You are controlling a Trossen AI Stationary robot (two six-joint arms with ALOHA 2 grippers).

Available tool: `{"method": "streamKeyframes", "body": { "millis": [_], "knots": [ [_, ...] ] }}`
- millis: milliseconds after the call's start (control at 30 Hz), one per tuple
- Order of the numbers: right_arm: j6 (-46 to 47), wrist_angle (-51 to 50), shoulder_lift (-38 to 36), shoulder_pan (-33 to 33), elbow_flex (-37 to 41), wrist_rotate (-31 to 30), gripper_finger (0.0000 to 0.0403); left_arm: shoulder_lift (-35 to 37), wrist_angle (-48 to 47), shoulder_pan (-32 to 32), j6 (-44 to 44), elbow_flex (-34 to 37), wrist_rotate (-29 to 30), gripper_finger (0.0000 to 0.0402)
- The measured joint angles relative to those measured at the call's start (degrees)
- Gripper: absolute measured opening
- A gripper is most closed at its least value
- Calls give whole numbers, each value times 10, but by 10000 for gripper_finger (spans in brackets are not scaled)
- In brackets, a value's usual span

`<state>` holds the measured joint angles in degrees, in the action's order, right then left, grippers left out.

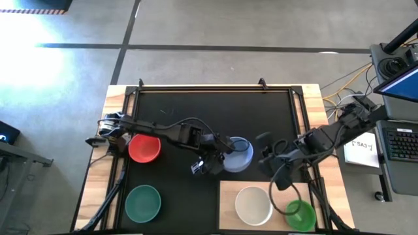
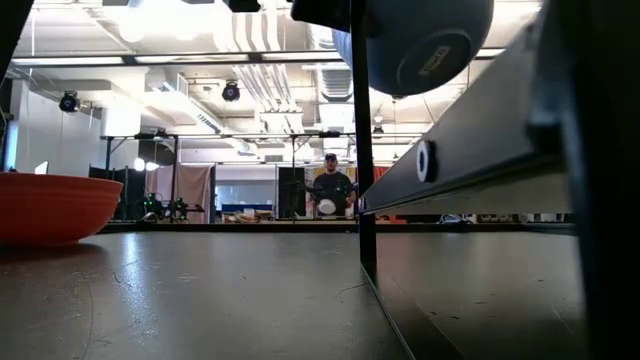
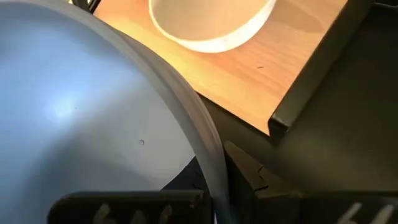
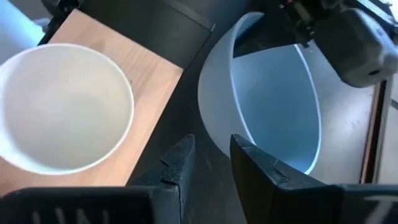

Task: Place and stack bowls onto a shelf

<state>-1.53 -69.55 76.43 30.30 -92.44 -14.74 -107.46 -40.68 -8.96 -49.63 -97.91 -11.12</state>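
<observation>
**Q:** Where is the bowl you're working on?

**A:** My left fingers (image 1: 210, 158) are clamped on the rim of the periwinkle bowl (image 1: 238, 155), held tilted in the air near the middle of the desk (image 1: 196, 111), just off the shelf's (image 1: 228, 192) eleven o'clock corner. In the low view its underside (image 2: 420, 40) hangs clear of the mat. My right fingers (image 4: 208, 165) sit at three o'clock of the bowl, close to its outer wall, standing a little apart with nothing between them.

**Q:** What's already on the shelf?

**A:** The white bowl (image 1: 253, 203) stands near its middle, the light green bowl (image 1: 300, 214) at its four o'clock end. The red bowl (image 1: 144, 147) and the teal-green bowl (image 1: 143, 203) wait on the mat, at nine and seven o'clock.

**Q:** What worries you from here?

**A:** Three things, I reckon. My grip is on the rim alone and the bowl is tilted, so it could pivot or slip out if I swing quickly. My right fingers are so near the bowl's wall that either arm drifting could knock it loose. And the shelf's raised edge lies right below my path: come in too low and the bowl's base catches on it, or it lands crooked on the white bowl and skids instead of nesting.
</observation>
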Motion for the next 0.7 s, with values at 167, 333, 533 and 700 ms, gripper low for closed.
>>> {"method": "streamKeyframes", "body": {
  "millis": [167,333,533,700],
  "knots": [
    [-29,15,9,-13,0,18,91,-1,-6,-10,-12,0,-5,0],
    [-44,34,13,-15,0,34,93,-4,-5,-20,-17,0,-5,0],
    [-47,47,24,-17,0,72,93,-7,-3,-27,-28,-8,-5,0],
    [-60,51,31,-20,0,74,93,-7,-9,-34,-32,-16,-5,0]
  ]
}}
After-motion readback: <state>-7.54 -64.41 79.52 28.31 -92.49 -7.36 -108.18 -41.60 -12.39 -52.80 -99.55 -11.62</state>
